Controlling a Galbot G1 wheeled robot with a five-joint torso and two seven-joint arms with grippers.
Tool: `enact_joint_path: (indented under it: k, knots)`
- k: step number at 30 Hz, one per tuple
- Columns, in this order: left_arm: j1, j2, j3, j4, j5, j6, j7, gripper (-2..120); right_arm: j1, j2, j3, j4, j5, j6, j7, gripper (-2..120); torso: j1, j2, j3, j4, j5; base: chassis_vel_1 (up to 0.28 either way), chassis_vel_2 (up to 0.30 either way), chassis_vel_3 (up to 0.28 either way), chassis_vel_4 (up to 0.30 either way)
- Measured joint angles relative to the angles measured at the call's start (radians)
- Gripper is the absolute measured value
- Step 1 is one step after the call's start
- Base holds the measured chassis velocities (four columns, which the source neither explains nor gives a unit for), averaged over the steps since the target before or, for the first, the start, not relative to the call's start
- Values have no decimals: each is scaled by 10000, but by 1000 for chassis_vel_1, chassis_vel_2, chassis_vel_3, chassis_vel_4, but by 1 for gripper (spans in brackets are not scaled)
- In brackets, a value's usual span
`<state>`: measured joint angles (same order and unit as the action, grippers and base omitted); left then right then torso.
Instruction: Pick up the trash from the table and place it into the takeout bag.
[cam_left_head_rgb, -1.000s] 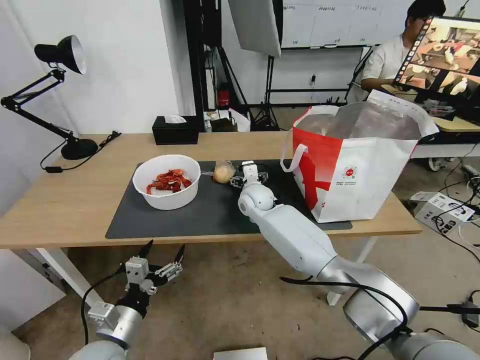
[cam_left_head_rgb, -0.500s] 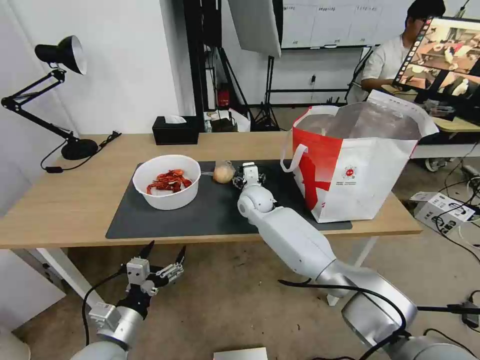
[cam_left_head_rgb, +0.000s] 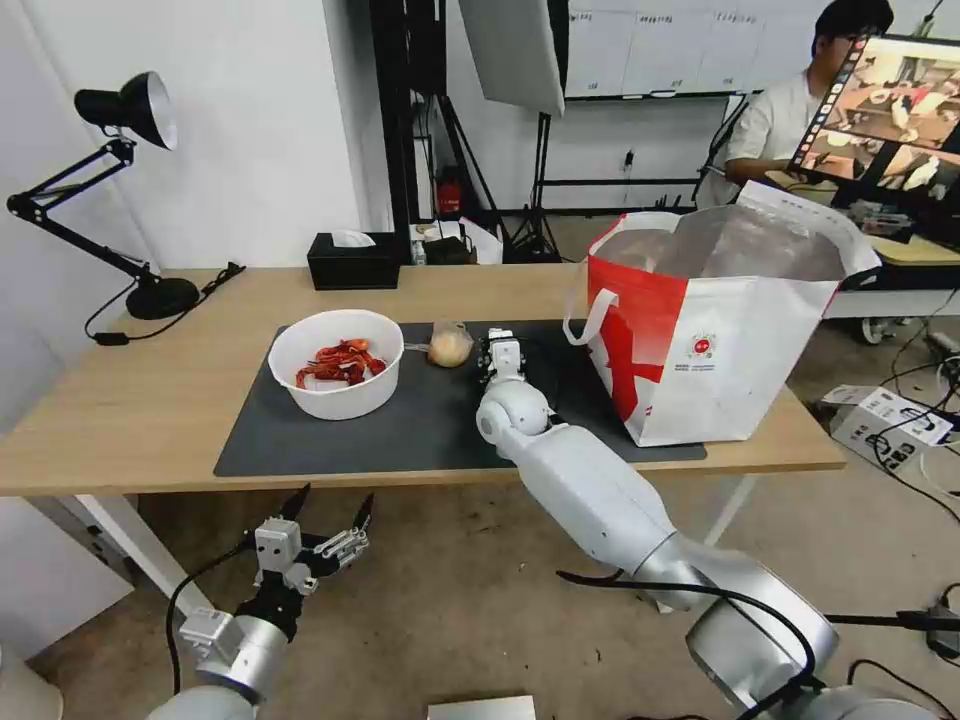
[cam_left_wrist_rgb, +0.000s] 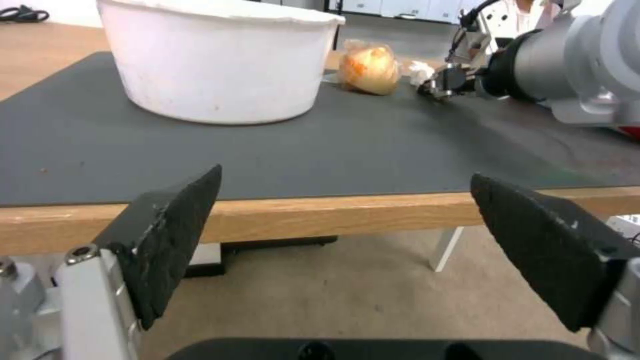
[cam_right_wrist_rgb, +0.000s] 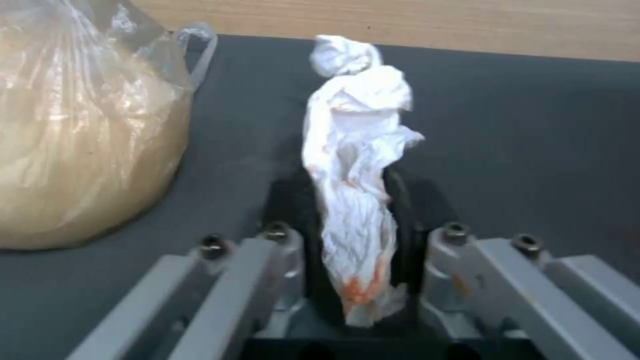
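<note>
My right gripper (cam_right_wrist_rgb: 353, 200) is shut on the crumpled white tissue (cam_right_wrist_rgb: 353, 145), which has orange stains and lies on the dark grey mat (cam_left_head_rgb: 420, 430). In the head view this gripper (cam_left_head_rgb: 500, 347) sits mid-mat, just right of the small clear bag with a yellowish lump (cam_left_head_rgb: 450, 347). The white bowl of red crayfish shells (cam_left_head_rgb: 336, 375) stands further left. The white-and-red takeout bag (cam_left_head_rgb: 715, 340) stands open at the table's right end. My left gripper (cam_left_head_rgb: 320, 512) hangs open below the table's front edge (cam_left_wrist_rgb: 320, 212), holding nothing.
A black tissue box (cam_left_head_rgb: 352, 260) sits at the back of the light-wood table (cam_left_head_rgb: 140, 400), and a black desk lamp (cam_left_head_rgb: 150, 295) stands at its back left. A cardboard box and cables lie on the floor to the right.
My right gripper's fingers have drawn together around the tissue, and the wrist has shifted slightly. The left arm has stayed put.
</note>
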<state>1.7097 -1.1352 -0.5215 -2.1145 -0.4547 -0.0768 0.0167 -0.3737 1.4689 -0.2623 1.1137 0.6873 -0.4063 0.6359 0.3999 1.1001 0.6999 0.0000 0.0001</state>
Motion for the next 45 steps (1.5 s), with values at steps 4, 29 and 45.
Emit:
enact_joint_path:
  k: [4,29,45]
  knots:
    - [33,-4,-18,-47,1,0,0,100,-16,-60,-7,60,-265,168,10,4,1,-2,3,-8,-1,0,0,0,0]
    - [407,-123,-206,-348,26,-172,10,100,-2395,-2113,690,5360,-2106,1559,757,0,1,-2,0,-2,0,0,0,0,0]
    - [682,-342,-180,-478,304,-291,12,100,-4930,-3351,2708,8869,-3453,3419,-834,0,0,-1,0,-1,1,0,0,0,0]
